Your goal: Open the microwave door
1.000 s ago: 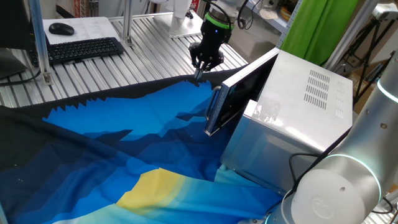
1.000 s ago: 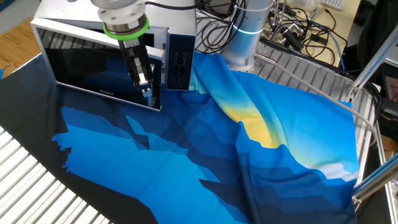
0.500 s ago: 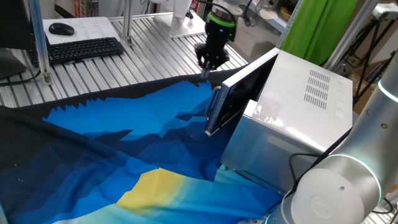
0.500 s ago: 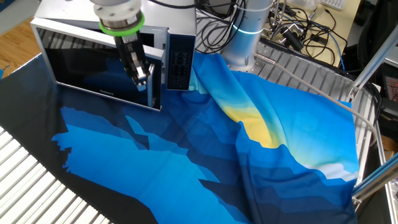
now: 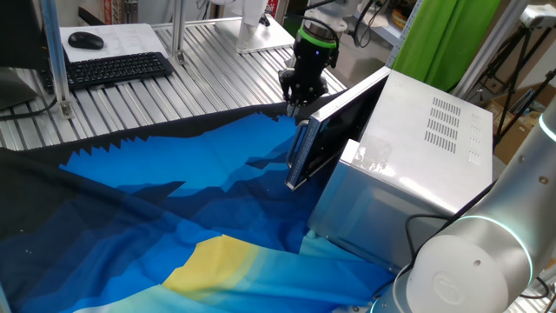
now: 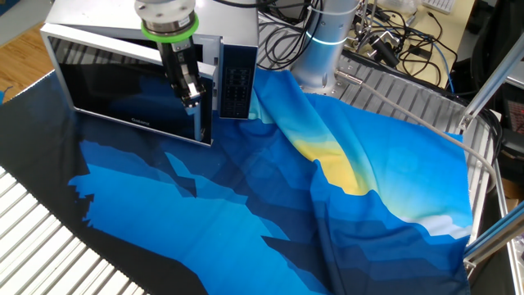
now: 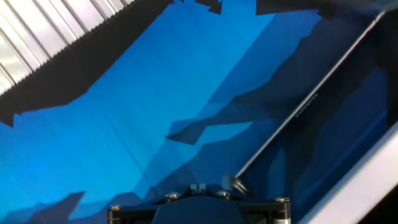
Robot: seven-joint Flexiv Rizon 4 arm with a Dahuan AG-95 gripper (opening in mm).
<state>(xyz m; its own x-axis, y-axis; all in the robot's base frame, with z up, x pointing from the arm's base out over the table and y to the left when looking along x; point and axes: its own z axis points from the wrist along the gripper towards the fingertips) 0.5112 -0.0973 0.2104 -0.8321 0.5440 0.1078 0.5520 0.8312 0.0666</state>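
- The big boxy silver brushed-metal microwave has its dark-glass, silver-framed door already swung partly out from the casing; I'd judge the job started but not finished, since the panel stands at a slant and not fully wide.
- The tool, black with a green ring above it, points straight down, its two fingers pinched together and holding nothing.
- It sits at the door's free edge, just beside the slim vertical silver bar handle; whether it actually touches the bar I cannot tell.
- In the hand view the door's lower silver edge runs diagonally away beneath the tool.
- What seems left: carry that free edge further outward along its arc.
- Room to move: on the side away from the casing, the blue, black and yellow patterned cloth lies flat over the ribbed metal surface, with nothing standing on it in the door's sweep.
- A black keyboard sits well apart from the tool.
- Tight spots: the casing edge behind the door, and loose folds of cloth under it that might drag.
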